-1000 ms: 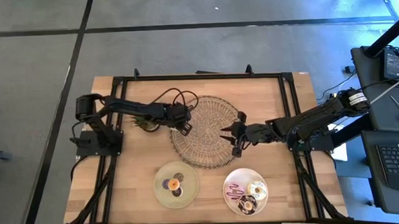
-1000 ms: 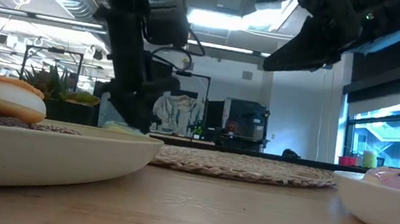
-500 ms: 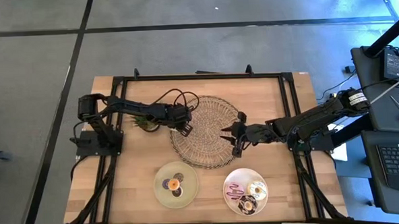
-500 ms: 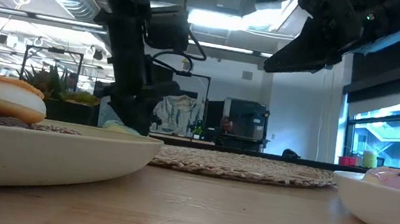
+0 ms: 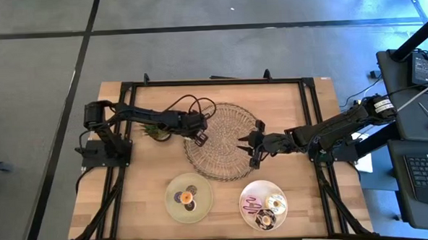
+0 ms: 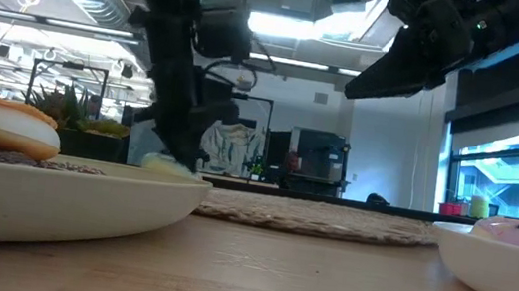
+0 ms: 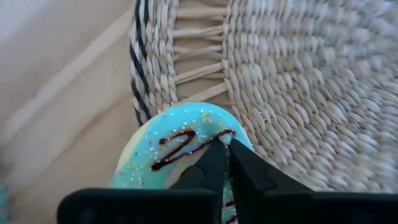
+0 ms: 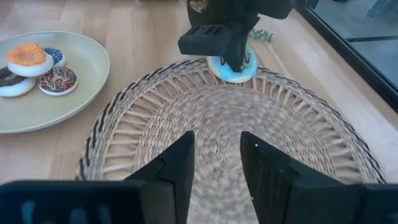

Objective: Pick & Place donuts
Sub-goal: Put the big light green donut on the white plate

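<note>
Left gripper (image 7: 225, 163): fingers pressed together, tips down through the hole of the blue donut (image 7: 163, 149), nothing clamped between them.
Blue donut: dark squiggle icing, on the mat (image 5: 226, 141) edge, left of centre in the high view.
Right gripper (image 8: 216, 163): half open, empty, above the mat's right side.
Lower centre: green plate (image 5: 169, 203) with four donuts (image 8: 34, 65); pale plate (image 5: 247, 191) with three more (image 5: 267, 210).
No legible writing.
</note>
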`<control>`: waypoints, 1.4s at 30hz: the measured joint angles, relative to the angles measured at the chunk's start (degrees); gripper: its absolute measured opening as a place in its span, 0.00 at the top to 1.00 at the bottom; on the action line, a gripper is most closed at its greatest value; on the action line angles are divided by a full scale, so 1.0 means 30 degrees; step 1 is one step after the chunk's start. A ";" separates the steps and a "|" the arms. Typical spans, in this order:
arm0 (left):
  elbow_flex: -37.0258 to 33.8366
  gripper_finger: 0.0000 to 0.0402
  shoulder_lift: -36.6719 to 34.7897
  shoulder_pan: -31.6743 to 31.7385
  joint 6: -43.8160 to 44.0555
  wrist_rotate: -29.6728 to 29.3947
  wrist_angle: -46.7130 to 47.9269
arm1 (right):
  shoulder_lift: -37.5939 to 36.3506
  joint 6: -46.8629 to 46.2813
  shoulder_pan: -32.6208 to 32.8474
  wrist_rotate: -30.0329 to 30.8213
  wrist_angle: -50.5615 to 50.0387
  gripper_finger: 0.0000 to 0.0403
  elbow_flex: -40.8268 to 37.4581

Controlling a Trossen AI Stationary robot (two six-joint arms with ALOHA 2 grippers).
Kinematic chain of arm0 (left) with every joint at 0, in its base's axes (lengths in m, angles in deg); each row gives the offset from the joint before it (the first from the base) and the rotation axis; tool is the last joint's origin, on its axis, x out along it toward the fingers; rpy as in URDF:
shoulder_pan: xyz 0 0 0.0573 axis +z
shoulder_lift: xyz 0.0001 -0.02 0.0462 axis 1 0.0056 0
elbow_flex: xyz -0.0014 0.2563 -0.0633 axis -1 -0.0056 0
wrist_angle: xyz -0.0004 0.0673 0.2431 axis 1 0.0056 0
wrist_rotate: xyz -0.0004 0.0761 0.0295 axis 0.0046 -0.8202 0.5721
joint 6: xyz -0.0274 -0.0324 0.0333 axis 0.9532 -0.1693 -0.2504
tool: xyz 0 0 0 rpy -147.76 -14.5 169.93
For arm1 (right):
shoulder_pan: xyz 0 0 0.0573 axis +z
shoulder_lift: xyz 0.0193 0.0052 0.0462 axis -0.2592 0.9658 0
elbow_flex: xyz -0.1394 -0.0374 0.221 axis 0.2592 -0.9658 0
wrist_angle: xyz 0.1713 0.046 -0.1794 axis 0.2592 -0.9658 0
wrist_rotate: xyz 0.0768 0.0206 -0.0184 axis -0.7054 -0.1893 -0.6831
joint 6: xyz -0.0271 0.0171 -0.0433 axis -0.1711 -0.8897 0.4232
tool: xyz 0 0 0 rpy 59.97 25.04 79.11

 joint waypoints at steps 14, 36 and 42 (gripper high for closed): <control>0.3138 0.99 -0.1416 -0.4006 -0.8797 0.2524 0.0731 | -0.0007 0.0136 0.0000 -0.1249 -0.0003 0.67 0.0000; 0.2949 0.99 -0.1416 -1.0868 -1.2612 -0.9750 -0.7253 | 0.0386 -0.2010 0.0444 -0.6340 0.3692 0.67 0.0007; 0.2942 0.99 -0.1416 -1.1017 -1.3080 -1.2046 -0.8506 | 0.0386 -0.2012 0.0437 -0.4923 0.4691 0.64 0.0007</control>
